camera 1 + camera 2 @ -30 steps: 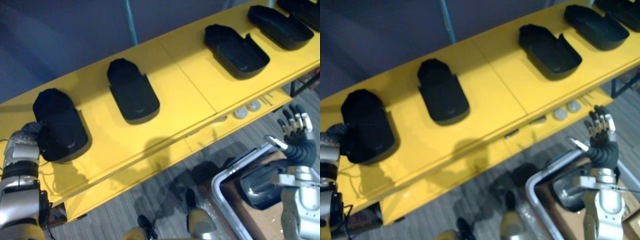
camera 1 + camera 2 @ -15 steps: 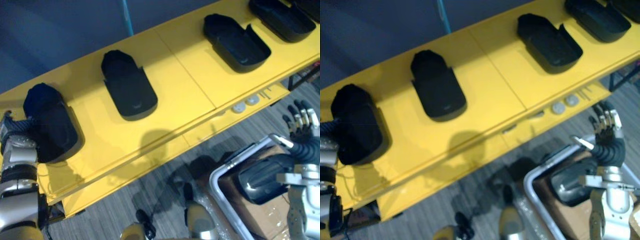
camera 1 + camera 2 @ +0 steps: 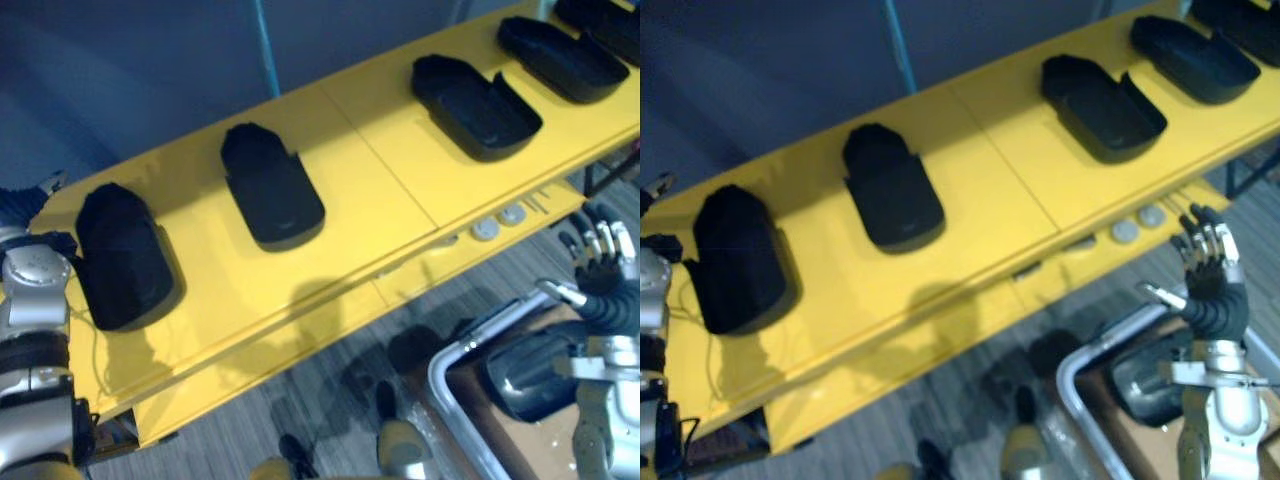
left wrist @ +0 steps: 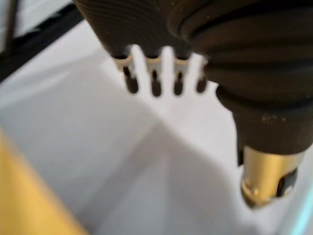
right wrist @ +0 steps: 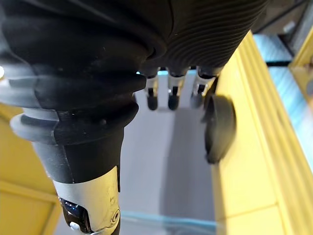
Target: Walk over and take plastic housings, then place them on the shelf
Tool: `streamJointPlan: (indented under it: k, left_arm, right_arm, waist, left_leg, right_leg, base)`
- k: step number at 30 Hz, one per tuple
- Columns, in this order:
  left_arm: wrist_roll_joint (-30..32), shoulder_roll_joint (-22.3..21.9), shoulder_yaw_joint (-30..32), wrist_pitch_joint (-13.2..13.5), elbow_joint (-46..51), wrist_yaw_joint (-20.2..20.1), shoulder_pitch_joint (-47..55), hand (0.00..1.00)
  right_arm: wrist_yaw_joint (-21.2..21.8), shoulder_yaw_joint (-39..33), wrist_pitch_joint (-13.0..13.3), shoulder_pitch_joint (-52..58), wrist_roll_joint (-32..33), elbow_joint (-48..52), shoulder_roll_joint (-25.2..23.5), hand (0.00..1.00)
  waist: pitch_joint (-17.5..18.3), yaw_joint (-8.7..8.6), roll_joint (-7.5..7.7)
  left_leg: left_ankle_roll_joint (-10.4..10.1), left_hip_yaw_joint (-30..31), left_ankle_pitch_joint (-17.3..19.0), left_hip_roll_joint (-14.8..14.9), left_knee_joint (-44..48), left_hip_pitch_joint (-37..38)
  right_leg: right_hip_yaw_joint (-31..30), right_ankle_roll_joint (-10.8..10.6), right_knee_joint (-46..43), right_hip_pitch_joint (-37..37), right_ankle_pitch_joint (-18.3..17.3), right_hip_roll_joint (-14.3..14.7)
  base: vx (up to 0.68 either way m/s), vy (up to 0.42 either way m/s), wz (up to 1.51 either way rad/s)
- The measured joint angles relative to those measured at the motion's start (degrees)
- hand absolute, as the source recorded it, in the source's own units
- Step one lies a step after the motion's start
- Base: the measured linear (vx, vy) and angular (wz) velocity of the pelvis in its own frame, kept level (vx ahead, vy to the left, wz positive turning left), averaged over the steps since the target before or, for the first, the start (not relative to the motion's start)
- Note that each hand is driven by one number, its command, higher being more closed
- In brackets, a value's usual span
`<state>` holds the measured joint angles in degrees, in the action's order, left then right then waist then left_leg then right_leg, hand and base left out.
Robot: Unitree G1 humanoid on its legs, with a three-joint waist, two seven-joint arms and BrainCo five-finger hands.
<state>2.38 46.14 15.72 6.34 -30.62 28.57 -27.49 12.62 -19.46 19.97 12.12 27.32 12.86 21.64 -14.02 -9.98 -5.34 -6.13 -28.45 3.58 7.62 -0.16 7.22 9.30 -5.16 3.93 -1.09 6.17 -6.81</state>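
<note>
A: Shelf?
B: Yellow shelf (image 3: 380,160), long, running up toward the right. Five black plastic housings along it, spaced out, none touching another.
A: Positions?
B: Leftmost housing (image 3: 122,257) at the left end. Second housing (image 3: 272,187) well apart from it. Third housing (image 3: 476,93) past the seam in the shelf top. Fourth housing (image 3: 563,58) and fifth housing (image 3: 610,14) at the far right, near each other.
A: Left hand?
B: Left hand (image 4: 154,83) at the shelf's left end, just beside the leftmost housing. Fingers straight in a row, thumb set apart, nothing held. Whether it touches that housing, cannot tell.
A: Right?
B: Right hand (image 3: 1208,277) raised in front of the shelf's front lip, over grey floor (image 3: 300,400). Fingers (image 5: 170,98) straight, apart, empty. Two round discs (image 3: 486,229) sit on the lower shelf near it.
A: Anything lower down?
B: Metal-rimmed bin (image 3: 448,352) at lower right, beside the right forearm. One more dark housing (image 3: 525,368) lies inside it
</note>
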Motion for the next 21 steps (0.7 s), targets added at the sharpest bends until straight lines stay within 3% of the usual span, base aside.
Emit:
streamJointPlan:
  k: [3,4,5,7,9,11,14,18,21]
  left_arm:
    - [-2.33,-3.56,4.76,2.56,8.35,3.58,5.73,0.00]
    - [-2.55,-7.44,7.34,4.01,15.20,5.60,10.18,0.00]
    - [-2.54,-9.35,8.33,4.52,18.33,6.43,12.18,0.00]
    - [-1.83,-15.66,10.25,5.98,27.45,8.64,18.38,0.00]
    - [-1.14,-23.27,10.65,7.02,36.83,11.00,26.79,0.00]
    - [0.35,-27.87,10.96,7.64,42.08,11.49,32.50,0.00]
    - [0.44,-33.61,12.13,8.62,47.84,11.28,40.36,0.00]
    - [-0.29,-39.32,13.00,8.65,48.63,10.88,45.96,0.00]
    - [-9.02,-43.80,13.96,9.53,46.51,9.79,48.13,0.00]
  right_arm:
    - [-0.29,2.08,1.82,0.03,-0.82,0.35,-1.55,0.00]
    - [-1.15,4.23,2.26,-0.08,-2.21,1.51,-1.85,0.00]
    - [-1.58,5.31,2.27,-0.13,-2.93,2.57,-2.22,0.00]
    - [-2.52,9.62,2.44,-0.82,-3.89,5.52,-3.87,0.00]
    - [-3.53,15.06,2.33,-4.26,-3.91,5.87,-6.34,0.00]
    - [-4.04,18.16,1.92,-6.77,-4.00,5.77,-7.82,0.00]
    - [-3.12,24.68,0.69,-11.22,-3.99,3.55,-9.15,0.00]
    - [-2.52,33.56,-2.38,-19.28,-5.92,-5.82,-10.78,0.00]
    - [-2.30,39.68,-5.87,-26.88,-8.14,-15.67,-12.91,0.00]
  waist:
    - [2.17,1.55,-1.12]
    - [3.50,3.04,-1.37]
    - [3.80,3.39,-1.44]
    - [4.89,4.85,-1.10]
    - [6.29,7.72,0.13]
    - [7.13,9.86,1.29]
    - [8.55,13.09,3.33]
    - [9.58,16.02,3.81]
    - [9.73,18.69,4.22]
  left_leg:
    - [0.03,1.49,-0.36,0.08,-1.20,1.13]
    - [0.05,2.22,-0.39,0.03,-1.38,1.03]
    - [0.11,2.83,-0.43,0.01,-1.38,0.98]
    - [0.23,4.61,-0.61,0.01,-1.40,0.94]
    - [0.33,7.25,-0.99,-0.05,-1.37,0.85]
    - [0.59,9.37,-1.54,-0.34,-1.49,0.59]
    - [1.12,13.42,-2.33,-1.84,-1.79,-0.44]
    - [1.83,16.81,-4.15,-3.12,-4.62,-0.35]
    - [1.80,18.35,-5.21,-3.37,-4.74,-1.46]
  right_leg:
    - [2.09,0.00,0.57,-2.02,-0.01,0.13]
    - [3.47,-0.01,0.58,-2.31,-0.02,0.08]
    - [4.06,-0.01,0.58,-2.66,-0.02,0.01]
    - [6.23,-0.01,0.59,-3.67,-0.02,-0.10]
    - [9.33,-0.01,0.63,-5.22,-0.04,-0.25]
    - [11.79,0.03,0.65,-6.19,-0.13,-0.46]
    - [16.16,-0.56,0.65,-8.04,-1.69,-1.67]
    - [20.28,-1.08,0.65,-9.56,-2.47,-2.54]
    - [23.26,-1.25,0.65,-10.17,-2.99,-2.91]
  base:
    - [0.04,-0.014,0.28]
    - [-0.01,-0.005,0.24]
    - [-0.02,-0.005,0.44]
    - [-0.03,-0.007,0.43]
    - [-0.04,-0.017,0.51]
    - [-0.07,-0.018,0.65]
    - [-0.06,-0.004,0.68]
    - [-0.07,0.015,0.56]
    - [-0.04,0.010,0.46]
